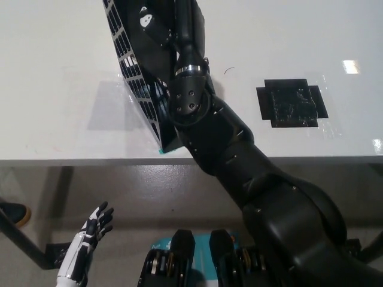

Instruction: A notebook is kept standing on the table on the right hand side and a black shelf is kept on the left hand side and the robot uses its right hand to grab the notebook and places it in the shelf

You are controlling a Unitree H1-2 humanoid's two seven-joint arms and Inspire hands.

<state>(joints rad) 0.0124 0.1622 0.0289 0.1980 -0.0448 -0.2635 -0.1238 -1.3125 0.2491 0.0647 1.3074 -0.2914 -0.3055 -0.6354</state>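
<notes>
Below the worktop [60, 89] edge, the white left hand [84, 248] rests with fingers spread, holding nothing. Farther up, the black right arm [239, 155] reaches over the black shelf [134, 95]. Its hand and the notebook are hidden there, so I cannot tell the grip. Placing seems nearly done; release remains.

Bright overhead light glares off the white table [60, 72], the shelf [134, 84] casting a soft shadow leftward.

shelf [134, 84] top cut off by upper edge, right side hidden behind right arm [221, 137], right hand and notebook unseen
</notes>
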